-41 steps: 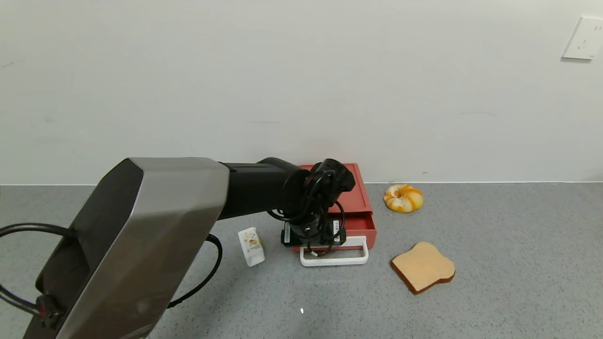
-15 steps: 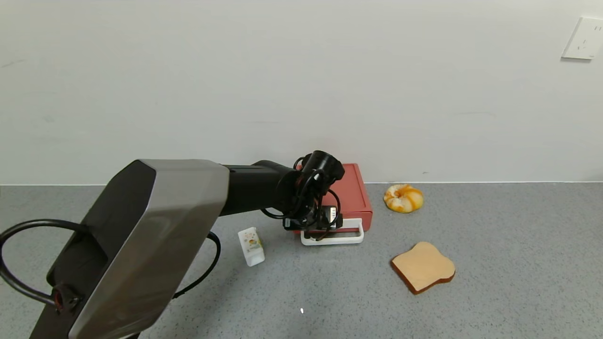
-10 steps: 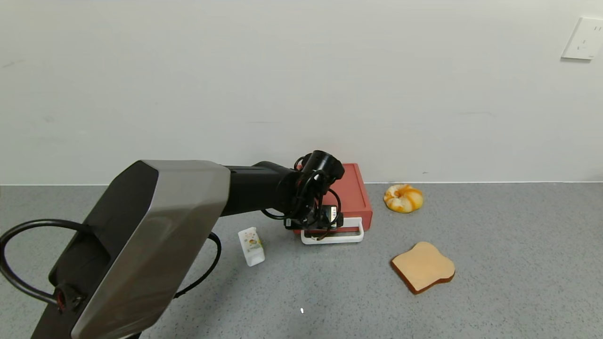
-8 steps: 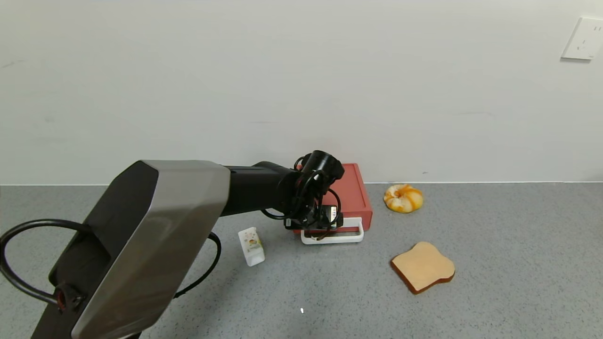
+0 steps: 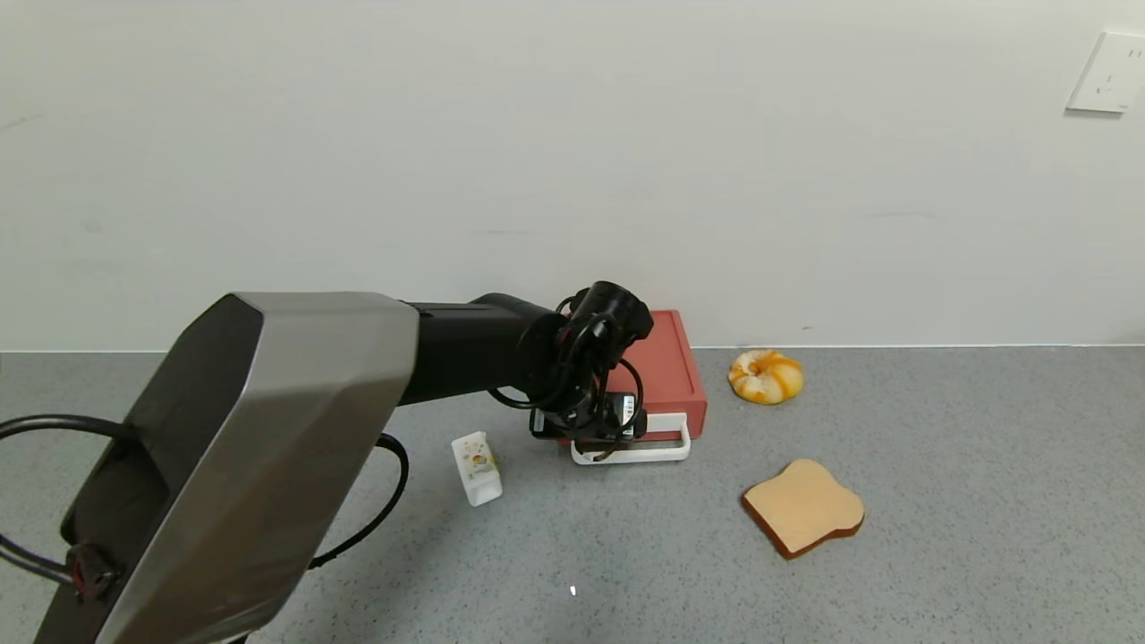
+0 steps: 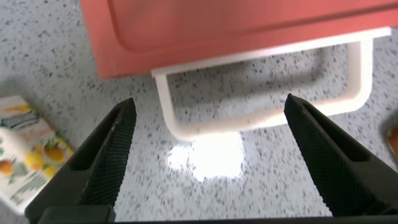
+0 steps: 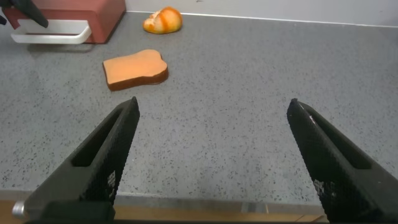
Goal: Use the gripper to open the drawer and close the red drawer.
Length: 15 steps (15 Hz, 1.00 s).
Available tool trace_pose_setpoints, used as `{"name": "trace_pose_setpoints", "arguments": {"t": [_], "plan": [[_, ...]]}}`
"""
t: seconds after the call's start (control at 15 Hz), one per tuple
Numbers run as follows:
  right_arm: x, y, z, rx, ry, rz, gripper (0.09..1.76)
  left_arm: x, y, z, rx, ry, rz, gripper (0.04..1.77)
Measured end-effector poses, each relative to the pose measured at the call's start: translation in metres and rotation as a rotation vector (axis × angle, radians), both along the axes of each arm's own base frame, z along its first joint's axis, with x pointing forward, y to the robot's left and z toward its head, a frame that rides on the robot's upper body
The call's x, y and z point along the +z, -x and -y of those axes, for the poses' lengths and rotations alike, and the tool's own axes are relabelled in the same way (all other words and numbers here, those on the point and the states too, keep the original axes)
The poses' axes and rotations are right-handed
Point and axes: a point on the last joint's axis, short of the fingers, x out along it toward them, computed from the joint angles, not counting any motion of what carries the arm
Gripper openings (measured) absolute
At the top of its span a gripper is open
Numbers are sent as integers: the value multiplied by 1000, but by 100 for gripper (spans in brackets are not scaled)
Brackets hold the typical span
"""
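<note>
The brick-red drawer (image 5: 666, 368) stands against the back wall, pushed in flush with its box. Its white loop handle (image 5: 657, 447) lies on the counter in front. My left gripper (image 5: 590, 440) hangs over the left end of the handle. In the left wrist view the left gripper (image 6: 211, 149) is open, its fingers (image 6: 102, 162) wide apart, and holds nothing. The handle (image 6: 261, 118) and the drawer front (image 6: 224, 31) lie just beyond the fingertips, untouched. My right gripper (image 7: 211, 155) is open and empty, well above the counter's front edge, outside the head view.
A small white milk carton (image 5: 477, 467) stands left of the handle, close to the left gripper. A bread slice (image 5: 803, 506) lies to the front right of the drawer. An orange bun (image 5: 766, 376) sits to its right by the wall.
The drawer, pulled out 2.7 s ago, has been pushed shut. In the last half second the left arm has risen a little and the gripper has shifted slightly left.
</note>
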Motion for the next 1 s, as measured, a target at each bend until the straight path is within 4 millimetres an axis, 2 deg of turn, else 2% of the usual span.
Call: {"name": "trace_pose_setpoints", "arguments": {"t": [0.27, 0.6, 1.0], "plan": [[0, 0, 0, 0, 0, 0, 174, 25, 19, -10, -12, -29, -43, 172], [0, 0, 0, 0, 0, 0, 174, 73, 47, -35, -48, -48, -43, 172], [0, 0, 0, 0, 0, 0, 174, 142, 88, -88, -160, -7, 79, 172]]}}
